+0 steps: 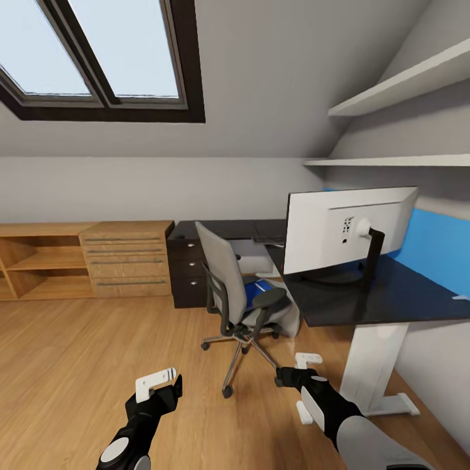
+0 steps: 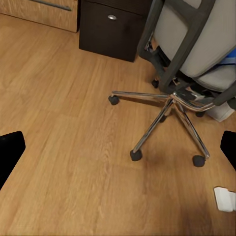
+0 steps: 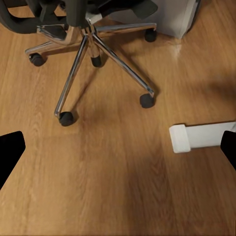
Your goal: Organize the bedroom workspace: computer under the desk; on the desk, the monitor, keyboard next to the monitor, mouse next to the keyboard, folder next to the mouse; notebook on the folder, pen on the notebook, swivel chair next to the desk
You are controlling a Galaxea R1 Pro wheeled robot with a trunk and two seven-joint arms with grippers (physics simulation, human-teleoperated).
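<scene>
A: Where's your chair?

B: The swivel chair (image 1: 243, 297) stands on the wood floor (image 1: 78, 365) just off the desk's (image 1: 385, 297) near edge, its back turned toward you and slightly left. Its chrome star base (image 2: 169, 115) spreads toward your grippers, the nearest castor (image 1: 227, 391) lying between your two arms.

A: And the folder?

B: The folder (image 1: 260, 287) lies on the chair's seat, a strip of blue showing behind the armrest (image 1: 269, 300).

A: What's on the desk?

B: The monitor (image 1: 346, 228) stands near the desk's front corner with its back to you, its round base close to the edge. Something dark and flat lies farther back on the desk; I cannot tell what it is.

A: My hands?

B: Your left gripper (image 1: 160, 384) hangs over bare floor, fingers spread apart and empty. Your right gripper (image 1: 301, 372) hangs near the desk's white leg (image 1: 372, 365), also parted with nothing between the fingers. The leg's white foot (image 3: 199, 136) lies just beside the right gripper.

A: Room to move?

B: You have open floor to your left, reaching to the wooden dresser (image 1: 127, 258) and the black drawer unit (image 1: 186, 271) by the far wall. On your right the desk leg and the wall hem you in.
</scene>
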